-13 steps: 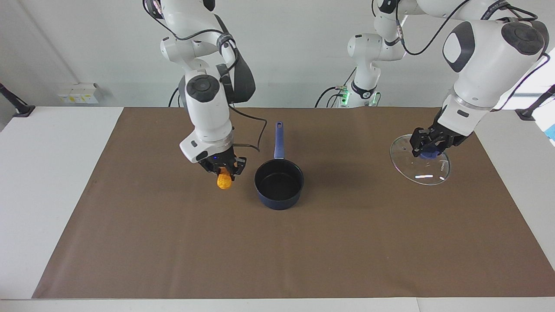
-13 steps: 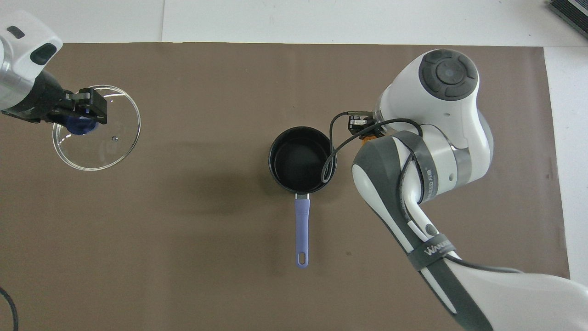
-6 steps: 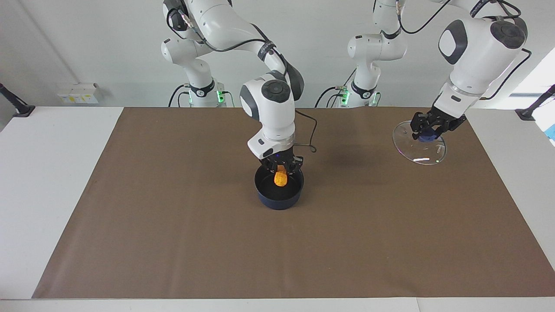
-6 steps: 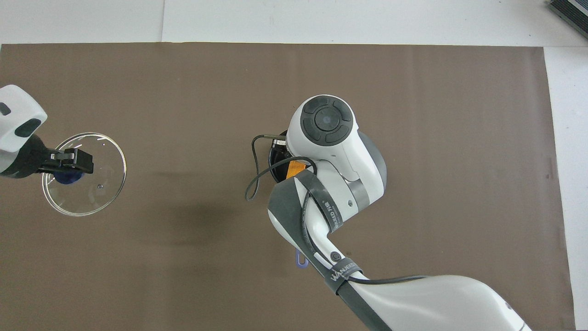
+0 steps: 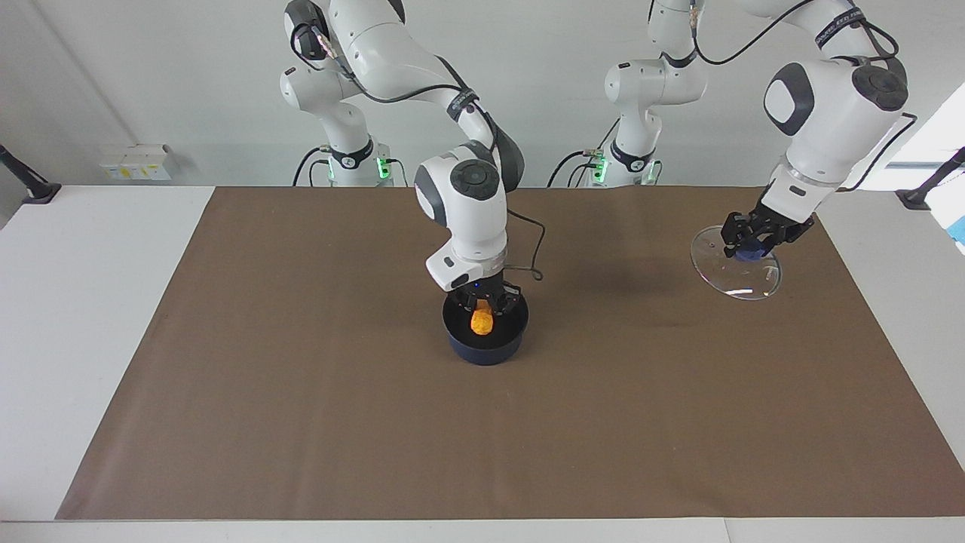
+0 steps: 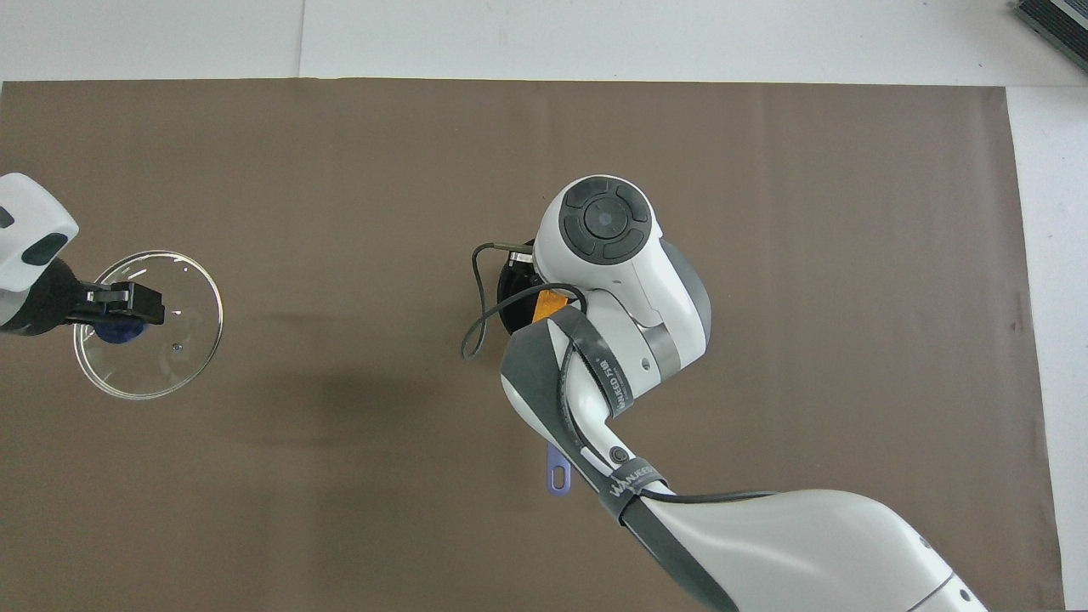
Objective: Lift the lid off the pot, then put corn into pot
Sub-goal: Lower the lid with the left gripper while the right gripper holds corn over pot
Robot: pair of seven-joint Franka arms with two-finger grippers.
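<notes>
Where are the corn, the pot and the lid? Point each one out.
corn (image 5: 482,322), facing view, middle of the cob.
pot (image 5: 486,351), facing view, outer wall.
lid (image 6: 183,336), overhead view, clear glass.

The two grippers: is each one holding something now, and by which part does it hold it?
The right gripper holds the corn by its upper end, over the pot. The left gripper holds the lid by its blue knob.

My right tool (image 5: 483,305) fills the mouth of the pot (image 5: 486,343) with the corn (image 5: 482,322) pinched in it, so nothing else fits in there. My left tool (image 5: 754,243) grips the lid (image 5: 737,277) low over the surface (image 5: 301,422), well apart. Between the two tools I see bare brown mat.
</notes>
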